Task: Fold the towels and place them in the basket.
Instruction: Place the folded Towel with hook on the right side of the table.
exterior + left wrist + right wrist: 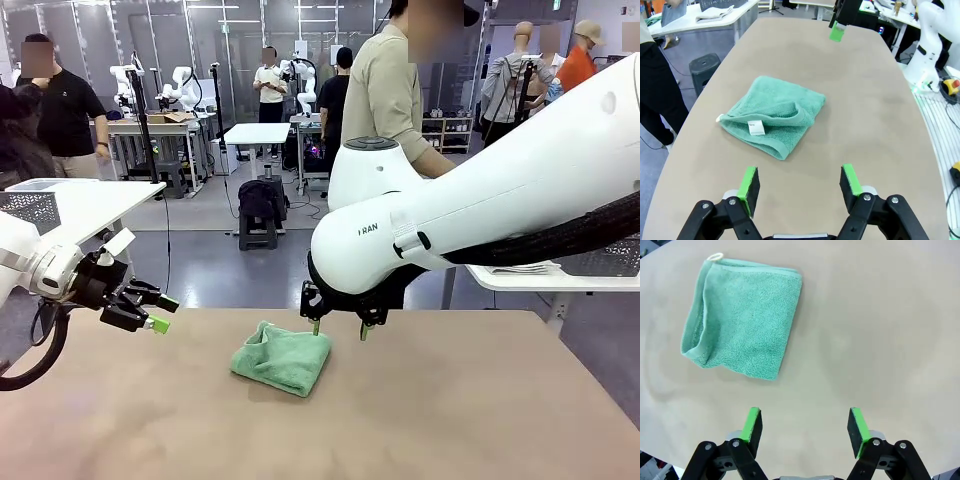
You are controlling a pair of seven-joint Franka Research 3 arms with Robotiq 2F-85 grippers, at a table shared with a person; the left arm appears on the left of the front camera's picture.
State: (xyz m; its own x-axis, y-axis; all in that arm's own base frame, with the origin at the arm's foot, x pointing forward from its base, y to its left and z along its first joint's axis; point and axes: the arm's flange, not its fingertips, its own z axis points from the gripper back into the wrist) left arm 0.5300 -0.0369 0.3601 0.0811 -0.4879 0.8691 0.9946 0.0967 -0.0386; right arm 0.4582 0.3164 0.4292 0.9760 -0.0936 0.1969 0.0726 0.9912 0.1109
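A mint green towel (282, 359) lies folded into a small square on the tan table, with a white label (756, 127) showing and a small loop (715, 257) at one corner. My right gripper (340, 329) hangs open well above the table at the towel's right far edge, nothing between its fingers; in the right wrist view the right gripper (805, 426) is apart from the towel (742, 315). My left gripper (162, 313) is open at the table's left edge, some way from the towel (772, 114). A mesh basket (30, 208) corner shows at far left.
A person (395, 90) stands at the far side of the table behind my right arm. White side tables (95, 195) stand left and right, the right one holding grey mesh (610, 262) and folded cloth. The tan tabletop (450, 410) is wide around the towel.
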